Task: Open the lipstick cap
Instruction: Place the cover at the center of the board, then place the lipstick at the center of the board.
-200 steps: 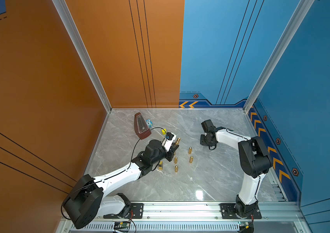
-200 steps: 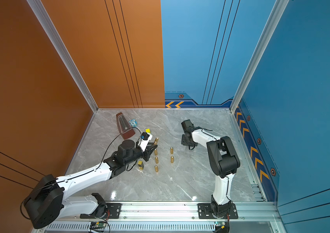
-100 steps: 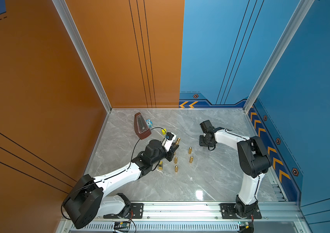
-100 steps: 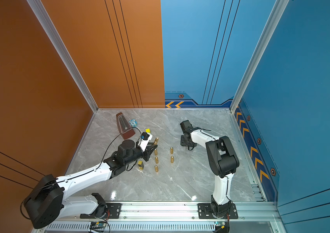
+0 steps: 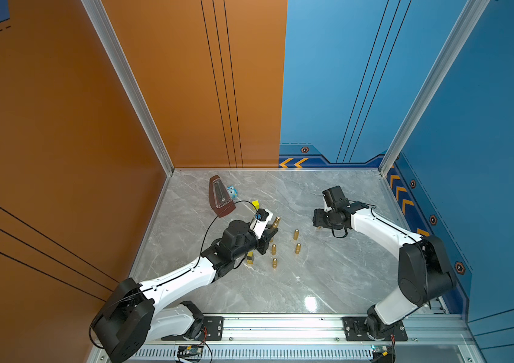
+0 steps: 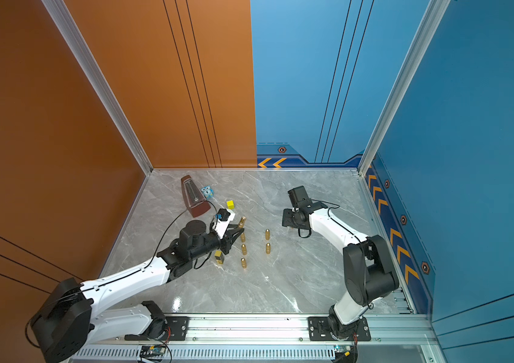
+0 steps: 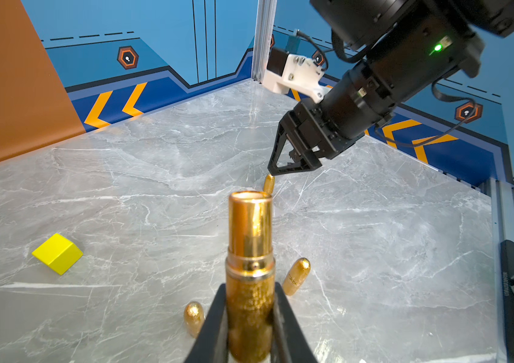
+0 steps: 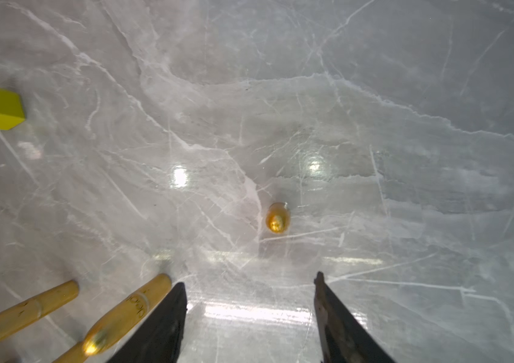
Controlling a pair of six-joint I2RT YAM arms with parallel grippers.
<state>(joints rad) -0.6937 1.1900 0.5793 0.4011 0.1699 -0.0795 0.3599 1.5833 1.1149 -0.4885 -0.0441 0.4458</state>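
Gripping the uncapped lipstick [image 7: 250,239] at its base, the left hand [image 7: 249,314] holds it tilted. The right hand [image 8: 250,281], jaws parted wide, hovers over a gold cap [image 8: 277,218] upright on the worktop [image 8: 375,94].

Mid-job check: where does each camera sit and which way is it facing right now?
Top views: high over the front rail, looking down on the marble table; left arm and right arm show whole.
Left wrist: behind the left gripper, looking along the held lipstick toward the right gripper.
Right wrist: above its open fingers, looking down at a gold cap.
Shared: both wrist views show the yellow block.
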